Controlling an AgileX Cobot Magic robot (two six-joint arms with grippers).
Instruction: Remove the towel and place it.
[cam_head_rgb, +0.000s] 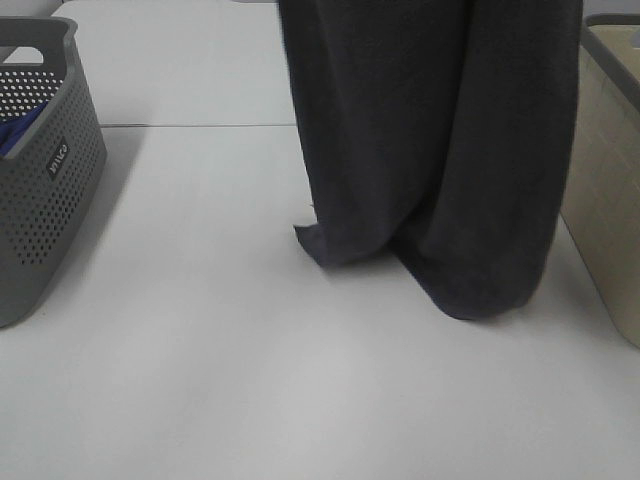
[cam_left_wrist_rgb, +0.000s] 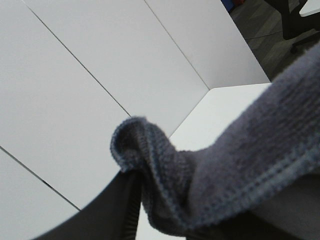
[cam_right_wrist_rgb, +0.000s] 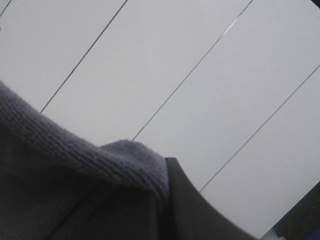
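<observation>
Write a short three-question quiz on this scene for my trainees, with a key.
1. True or false: the towel lies flat on the table.
2. What shows inside the grey basket? A) a blue cloth B) a bottle C) a plate
3. Fill in: in the high view, the beige bin stands on the towel's ____ side.
Key: 1 false, it hangs with its lower end reaching the table; 2 A; 3 right.
</observation>
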